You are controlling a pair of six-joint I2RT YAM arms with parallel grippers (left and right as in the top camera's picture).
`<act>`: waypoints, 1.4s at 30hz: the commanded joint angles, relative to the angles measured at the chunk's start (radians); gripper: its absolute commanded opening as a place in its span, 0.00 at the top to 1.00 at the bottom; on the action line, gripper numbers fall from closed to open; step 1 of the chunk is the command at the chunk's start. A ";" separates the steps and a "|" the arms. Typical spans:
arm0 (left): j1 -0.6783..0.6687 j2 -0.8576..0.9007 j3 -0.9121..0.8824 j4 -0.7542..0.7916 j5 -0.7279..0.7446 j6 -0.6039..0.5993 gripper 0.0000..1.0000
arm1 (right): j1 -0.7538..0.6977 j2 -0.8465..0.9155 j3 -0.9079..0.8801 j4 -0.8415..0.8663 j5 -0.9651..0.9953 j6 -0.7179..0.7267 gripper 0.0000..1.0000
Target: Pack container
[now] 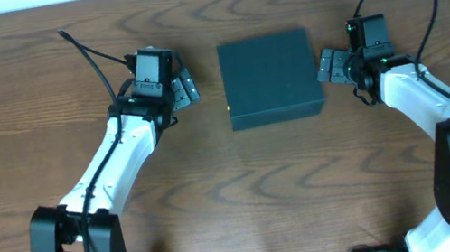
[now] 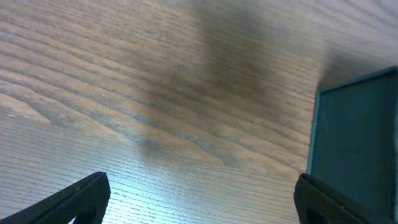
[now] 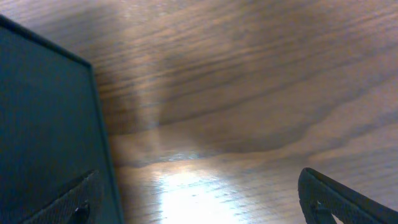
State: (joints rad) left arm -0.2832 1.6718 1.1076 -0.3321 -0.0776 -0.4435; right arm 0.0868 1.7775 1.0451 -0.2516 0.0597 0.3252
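1. Overhead view: the container (image 1: 271, 78) sits closed, lid down, on the wooden table (image 1: 238, 206), roughly midway between the two arms and toward the far half of the surface. It looks nearly square, its sides parallel to the table edges.
2. No snack packets or other items to pack are visible in any view.
3. The right gripper (image 1: 332, 67) hovers just beside the container's right side, fingers spread wide with nothing between them; in the right wrist view the box wall (image 3: 50, 130) fills the left of the frame, next to one finger.
4. The left gripper (image 1: 182, 87) stands a little farther off the left side, also spread and empty; its wrist view shows the box corner (image 2: 357, 137) to the right.
5. The right arm seems nearer, so it likely has the shorter reach to the lid.
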 commanded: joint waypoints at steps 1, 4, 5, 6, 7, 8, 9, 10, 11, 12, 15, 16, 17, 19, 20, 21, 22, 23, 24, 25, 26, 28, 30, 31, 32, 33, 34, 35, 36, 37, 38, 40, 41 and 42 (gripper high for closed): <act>0.001 0.021 0.008 0.008 0.004 0.017 0.05 | 0.017 0.008 0.000 0.011 -0.029 -0.012 0.01; 0.001 0.023 0.008 0.009 0.004 0.017 0.05 | 0.033 0.008 0.000 0.017 -0.035 -0.012 0.01; 0.001 0.023 0.008 0.010 0.004 0.017 0.05 | 0.040 0.008 0.000 0.018 -0.035 -0.012 0.01; 0.001 0.023 0.008 0.013 0.004 0.017 0.05 | 0.045 0.008 0.000 0.018 -0.035 -0.011 0.01; 0.001 0.023 0.008 0.015 0.004 0.017 0.04 | 0.052 0.008 0.000 0.016 -0.039 -0.011 0.01; 0.001 0.023 0.008 0.016 0.004 0.017 0.05 | 0.058 0.008 0.000 0.016 -0.044 -0.011 0.01; 0.001 0.023 0.008 0.017 0.004 0.017 0.05 | 0.064 0.008 0.000 0.016 -0.050 -0.010 0.01; 0.001 0.023 0.008 0.017 0.005 0.017 0.04 | 0.071 0.008 0.000 0.015 -0.050 -0.005 0.01; 0.001 0.023 0.008 0.016 0.004 0.017 0.04 | 0.078 0.008 0.000 0.016 -0.050 -0.004 0.01; 0.001 0.023 0.008 0.016 0.005 0.017 0.05 | 0.084 0.008 0.000 0.016 -0.050 -0.004 0.01; 0.001 0.023 0.008 0.016 0.005 0.017 0.05 | 0.106 0.008 0.000 0.016 -0.050 -0.004 0.01; 0.001 0.023 0.008 0.016 0.004 0.017 0.04 | 0.113 0.008 0.000 0.016 -0.049 -0.004 0.01; 0.001 0.023 0.008 0.016 0.005 0.017 0.04 | 0.118 0.008 0.000 0.017 -0.048 -0.004 0.01; 0.001 0.023 0.008 0.015 0.004 0.018 0.05 | 0.124 0.008 0.000 0.018 -0.047 -0.004 0.01; 0.001 0.023 0.008 0.014 0.005 0.017 0.05 | 0.124 0.008 0.000 0.017 -0.040 -0.004 0.01; 0.001 0.023 0.008 0.011 0.004 0.017 0.04 | 0.123 0.008 0.000 0.017 -0.035 -0.004 0.01; 0.001 0.023 0.008 0.008 0.004 0.017 0.05 | 0.122 0.008 0.000 0.017 -0.029 -0.004 0.01; 0.001 0.023 0.008 0.006 0.004 0.018 0.05 | 0.121 0.008 0.000 0.017 -0.021 -0.004 0.01; 0.001 0.023 0.008 0.000 0.004 0.018 0.04 | 0.121 0.008 0.000 0.017 -0.013 -0.004 0.01; 0.001 0.023 0.008 -0.003 0.004 0.017 0.04 | 0.121 0.008 0.000 0.017 -0.006 -0.004 0.01; 0.001 0.023 0.008 -0.007 0.004 0.017 0.04 | 0.121 0.008 0.000 0.018 -0.002 -0.005 0.01; 0.001 0.023 0.008 -0.021 0.003 0.017 0.04 | 0.120 0.008 0.000 0.019 0.013 -0.005 0.01; 0.001 0.023 0.008 -0.043 0.000 0.001 0.04 | 0.115 0.008 0.000 0.025 0.019 -0.005 0.01; 0.001 0.023 0.008 -0.058 0.000 -0.008 0.04 | 0.112 0.008 0.000 0.029 0.019 -0.005 0.01; 0.001 0.023 0.008 -0.067 0.000 -0.010 0.04 | 0.110 0.008 0.000 0.031 0.018 -0.004 0.01; 0.001 0.023 0.008 -0.076 0.000 -0.010 0.04 | 0.109 0.008 0.000 0.031 0.018 -0.004 0.01; 0.000 0.023 0.008 -0.080 0.000 -0.009 0.04 | 0.109 0.008 0.000 0.032 0.018 -0.004 0.01; 0.000 0.023 0.008 -0.080 0.000 -0.008 0.04 | 0.109 0.008 0.000 0.033 0.018 -0.004 0.01; 0.000 0.023 0.008 -0.079 -0.001 -0.005 0.04 | 0.109 0.008 0.000 0.034 0.018 -0.004 0.01; 0.001 0.023 0.008 -0.079 -0.001 -0.006 0.04 | 0.109 0.008 0.000 0.033 0.018 -0.004 0.01; 0.000 0.023 0.008 -0.079 0.000 -0.006 0.04 | 0.109 0.008 0.000 0.032 0.018 -0.004 0.01; -0.001 0.025 0.008 -0.085 0.007 -0.010 0.05 | 0.109 0.008 0.000 0.032 0.018 -0.004 0.01; -0.004 0.029 0.007 -0.089 0.022 -0.010 0.04 | 0.109 0.008 0.000 0.032 0.018 -0.004 0.01; -0.010 0.032 0.006 -0.091 0.039 -0.010 0.04 | 0.109 0.008 0.000 0.032 0.018 -0.004 0.01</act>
State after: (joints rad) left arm -0.2852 1.6875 1.1076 -0.4160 -0.0696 -0.4458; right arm 0.1959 1.7775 1.0451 -0.2207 0.0635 0.3252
